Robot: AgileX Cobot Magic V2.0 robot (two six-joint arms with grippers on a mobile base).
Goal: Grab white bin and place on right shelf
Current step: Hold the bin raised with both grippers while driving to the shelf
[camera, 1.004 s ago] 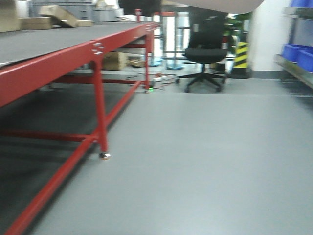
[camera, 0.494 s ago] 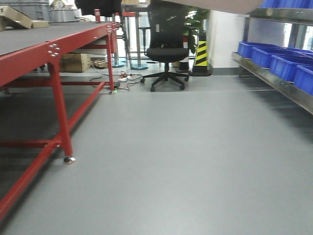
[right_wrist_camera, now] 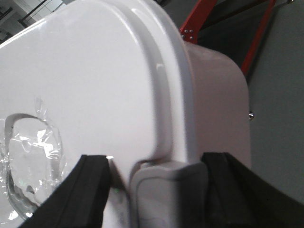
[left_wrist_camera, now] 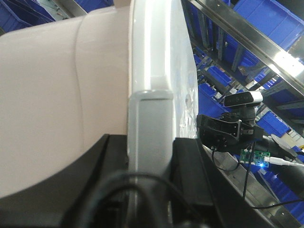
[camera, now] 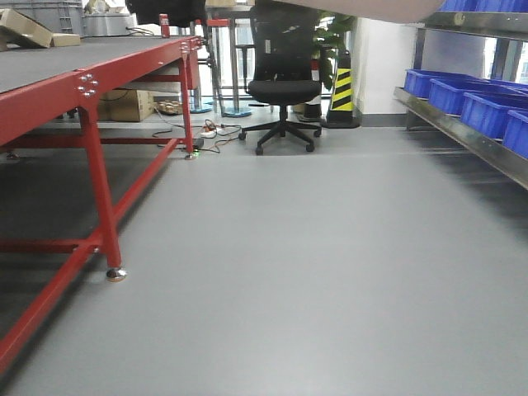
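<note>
Jaws of left gripper pinch the clip at one end of the white bin, right gripper clamped the same way on the other end, bin held high over grey floor, right shelf with blue bins alongside, red-framed table opposite.

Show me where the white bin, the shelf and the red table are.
white bin [right_wrist_camera: 85, 80], right wrist view, on its flat lid.
shelf [camera: 462, 136], front view, on its front rail.
red table [camera: 101, 190], front view, on its near leg.
</note>
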